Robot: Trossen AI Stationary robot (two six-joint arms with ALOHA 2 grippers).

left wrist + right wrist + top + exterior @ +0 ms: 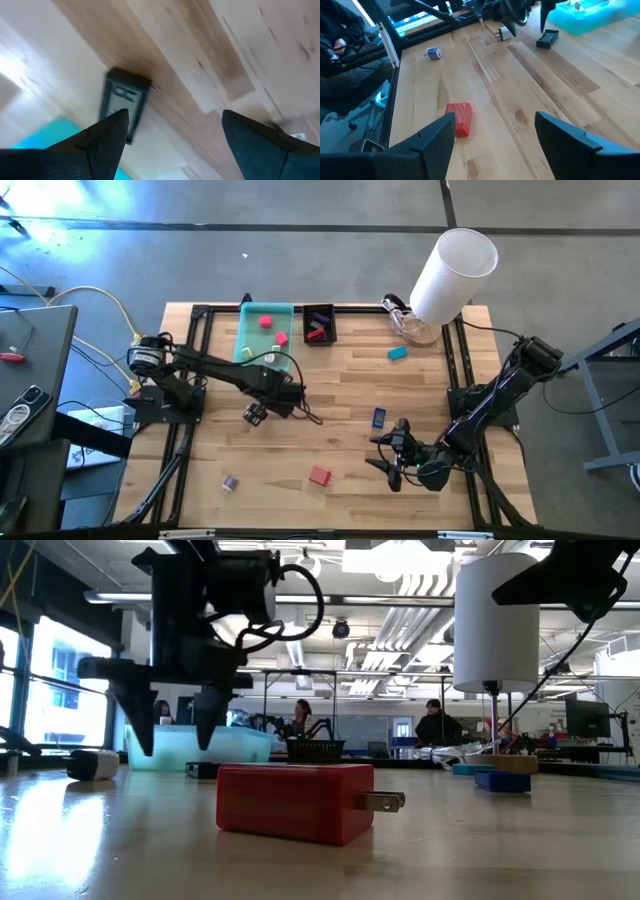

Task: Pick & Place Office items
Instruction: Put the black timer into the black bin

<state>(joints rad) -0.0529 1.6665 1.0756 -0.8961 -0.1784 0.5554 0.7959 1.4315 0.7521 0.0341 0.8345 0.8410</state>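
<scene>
Pale wooden table [340,390] under me, with pieces scattered across it. My left gripper [256,415] hangs above the boards near the middle-left, fingers spread apart with nothing between them. Through its wrist camera I see a black piece [123,101] lying flat on the wood just ahead of the fingertips, beside the edge of the teal tray [47,136]; in the right wrist view that same piece sits by the tray's corner. My right gripper [393,456] is well above the front-right part of the table, fingers wide open and holding nothing. A red plug block [459,118] lies on the wood just beyond its left finger, not touching it. A purple piece [230,482] sits near the front-left edge, well apart from both grippers. A blue piece [379,417] rests just behind the right gripper.
</scene>
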